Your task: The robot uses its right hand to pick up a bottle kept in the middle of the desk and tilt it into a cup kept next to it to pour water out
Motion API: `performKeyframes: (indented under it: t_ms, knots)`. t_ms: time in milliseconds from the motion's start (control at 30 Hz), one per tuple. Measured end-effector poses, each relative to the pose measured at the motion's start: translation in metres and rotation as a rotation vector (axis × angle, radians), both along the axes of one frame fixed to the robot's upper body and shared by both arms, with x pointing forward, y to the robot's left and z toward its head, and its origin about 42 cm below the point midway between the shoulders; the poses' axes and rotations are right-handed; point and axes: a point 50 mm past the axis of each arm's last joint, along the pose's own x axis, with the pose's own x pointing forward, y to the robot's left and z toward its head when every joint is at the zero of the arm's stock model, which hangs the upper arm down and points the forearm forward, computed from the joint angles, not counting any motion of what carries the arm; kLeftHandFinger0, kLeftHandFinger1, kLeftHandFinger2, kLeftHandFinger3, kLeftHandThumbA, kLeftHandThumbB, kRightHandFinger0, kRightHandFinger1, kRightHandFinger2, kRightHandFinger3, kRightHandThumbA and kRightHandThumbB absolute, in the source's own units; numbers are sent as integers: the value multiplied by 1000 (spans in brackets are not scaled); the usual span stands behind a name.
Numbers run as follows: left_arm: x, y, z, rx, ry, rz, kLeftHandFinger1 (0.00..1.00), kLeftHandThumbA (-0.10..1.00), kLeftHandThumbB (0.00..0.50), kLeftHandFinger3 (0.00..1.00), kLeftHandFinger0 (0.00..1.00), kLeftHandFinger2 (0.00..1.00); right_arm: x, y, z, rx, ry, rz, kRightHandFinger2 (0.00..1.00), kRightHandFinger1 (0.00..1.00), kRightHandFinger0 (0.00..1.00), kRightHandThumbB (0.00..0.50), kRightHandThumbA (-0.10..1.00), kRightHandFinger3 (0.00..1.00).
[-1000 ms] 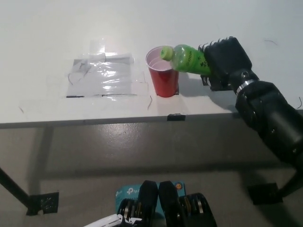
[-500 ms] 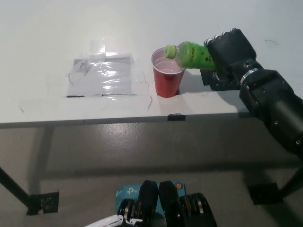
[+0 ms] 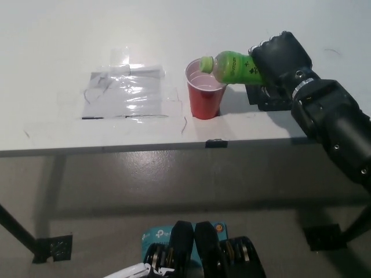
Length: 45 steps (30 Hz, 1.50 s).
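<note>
On the white desk, toward its front edge, the red cup stands upright with a patch of clear taped plastic lying well to its left. My black right hand is closed around the base end of the green bottle, which I hold tipped nearly flat, its neck pointing left from my hand and slightly up, so the picking up is done and the tilt is under way. The yellow-green cap sits over the cup's far right rim; I judge it looks capped, and I see no water running, so the pour itself seems left to do. My left hand is out of view, so I cannot read its fingers.
</note>
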Motion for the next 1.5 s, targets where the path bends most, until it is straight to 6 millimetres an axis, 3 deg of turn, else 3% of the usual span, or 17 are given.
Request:
performKeyframes:
  t_ms: [67, 167, 333, 433, 467, 500, 600, 800, 867, 933, 1000, 1067, 1200, 1267, 1400, 1433, 1500]
  knots:
    - [0, 0, 0, 0, 0, 0, 1000, 345, 500, 1000, 1000, 1000, 0, 0, 1, -7, -5, 3, 379, 175, 0, 49, -100, 2]
    - [0, 0, 0, 1, -1, 0, 1000, 333, 500, 1000, 1000, 1000, 0, -2, 3, -19, -13, 6, 384, 162, 0, 17, -100, 118]
    - [-1, 0, 0, 1, 1, 1, 1000, 341, 500, 1000, 1000, 1000, 2, -5, 10, -42, -30, -2, 394, 149, 0, 12, -100, 8]
    - [-2, 0, -1, 1, 4, 2, 1000, 330, 500, 1000, 1000, 1000, 4, -4, 18, -47, -45, -1, 420, 170, 0, 0, 116, 41]
    - [-2, 0, -1, 1, 4, 2, 1000, 330, 500, 1000, 1000, 1000, 4, -4, 20, -46, -48, -1, 463, 177, 0, 30, 46, 351]
    - [-2, 1, -1, 1, 6, 3, 1000, 330, 500, 1000, 1000, 1000, 5, -4, 23, -37, -51, -4, 415, 154, 0, 45, -76, 555]
    - [-2, 1, -2, 1, 7, 3, 1000, 349, 500, 1000, 1000, 1000, 7, -6, 33, 39, -42, -22, 240, 37, 0, 24, -93, 697]
    - [-3, 1, -2, 2, 9, 5, 1000, 328, 500, 1000, 1000, 1000, 11, -1, 52, 116, -28, -35, 81, 0, 0, 68, -95, 511]
    - [-4, 1, -3, 3, 12, 5, 1000, 328, 500, 1000, 1000, 1000, 12, 0, 55, 113, -34, -33, 79, 0, 0, 57, -90, 468]
    - [-4, 1, -3, 3, 14, 6, 1000, 315, 500, 1000, 1000, 1000, 12, 1, 57, 105, -39, -30, 59, 0, 0, 55, -55, 306]
    - [-5, 1, -4, 3, 16, 7, 1000, 316, 500, 1000, 1000, 1000, 12, 3, 58, 81, -45, -26, 138, 0, 0, 57, -79, 210]
    - [-5, 1, -4, 2, 16, 7, 1000, 326, 500, 1000, 1000, 1000, 12, 4, 58, 61, -49, -22, 151, 0, 0, 98, -96, 102]
    - [-5, 1, -4, 3, 15, 7, 1000, 355, 500, 1000, 1000, 1000, 13, 5, 58, 0, -63, -9, 198, 7, 0, 68, -97, 170]
    - [-5, 1, -3, 3, 15, 7, 1000, 332, 500, 1000, 1000, 1000, 13, 5, 57, -31, -71, -2, 191, 0, 0, 57, -100, 26]
    - [-5, 2, -3, 3, 14, 9, 1000, 322, 500, 1000, 1000, 1000, 13, -2, 60, -58, -88, 8, 278, 36, 0, 42, -100, 52]
    - [-5, 2, -3, 3, 13, 9, 1000, 316, 500, 1000, 1000, 1000, 13, -4, 61, -67, -94, 9, 299, 43, 0, 60, -100, 107]
    - [-4, 2, -3, 3, 12, 9, 1000, 328, 500, 1000, 1000, 1000, 12, -7, 65, -87, -108, 9, 309, 45, 0, 96, -100, 47]
